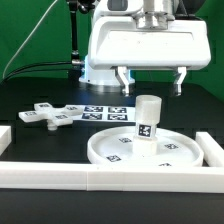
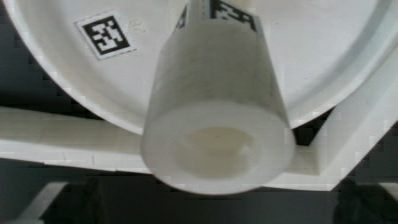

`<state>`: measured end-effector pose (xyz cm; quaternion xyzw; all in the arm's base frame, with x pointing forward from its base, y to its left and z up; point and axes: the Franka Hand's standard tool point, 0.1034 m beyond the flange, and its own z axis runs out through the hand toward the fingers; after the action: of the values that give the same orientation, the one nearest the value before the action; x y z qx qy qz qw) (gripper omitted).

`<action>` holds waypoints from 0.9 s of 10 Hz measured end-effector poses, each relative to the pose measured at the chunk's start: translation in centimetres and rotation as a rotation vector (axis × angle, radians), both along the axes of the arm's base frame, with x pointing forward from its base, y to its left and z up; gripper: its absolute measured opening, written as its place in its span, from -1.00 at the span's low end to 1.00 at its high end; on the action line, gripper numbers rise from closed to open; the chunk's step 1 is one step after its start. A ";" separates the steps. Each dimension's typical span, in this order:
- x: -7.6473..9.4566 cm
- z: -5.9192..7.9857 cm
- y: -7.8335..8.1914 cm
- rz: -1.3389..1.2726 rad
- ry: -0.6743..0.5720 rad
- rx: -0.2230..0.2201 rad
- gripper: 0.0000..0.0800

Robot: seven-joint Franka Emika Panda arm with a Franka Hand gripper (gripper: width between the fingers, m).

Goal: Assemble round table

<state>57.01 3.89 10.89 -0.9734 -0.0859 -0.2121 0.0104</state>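
Note:
The large round disc (image 1: 145,150) lies flat on the black table near the front rail. The short cylinder post (image 1: 147,118), with a tag on its side, stands upright near the disc's middle. My gripper (image 1: 151,88) hangs just above the post's top, jaws wide apart and holding nothing. The four-armed cross piece (image 1: 50,115) lies flat at the exterior view's left. In the wrist view the post (image 2: 214,110) is seen end-on and fills the middle, with the disc (image 2: 98,85) behind it. My fingertips show there at the bottom corners.
The marker board (image 1: 105,112) lies behind the disc. Long white rails border the work area at the front (image 1: 100,178), at the exterior view's left (image 1: 6,135) and right (image 1: 210,150). A rail corner shows in the wrist view (image 2: 63,140).

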 end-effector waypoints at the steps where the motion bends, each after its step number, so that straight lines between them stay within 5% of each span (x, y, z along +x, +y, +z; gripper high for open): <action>1: 0.1 -0.4 -0.4 0.008 0.002 -0.008 0.62; 7: -1.4 -1.7 0.2 0.036 0.383 0.015 0.62; 9: -0.7 -1.7 -0.1 0.036 0.365 0.013 0.62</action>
<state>56.33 3.77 9.23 -0.9940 -0.0984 -0.0324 0.0359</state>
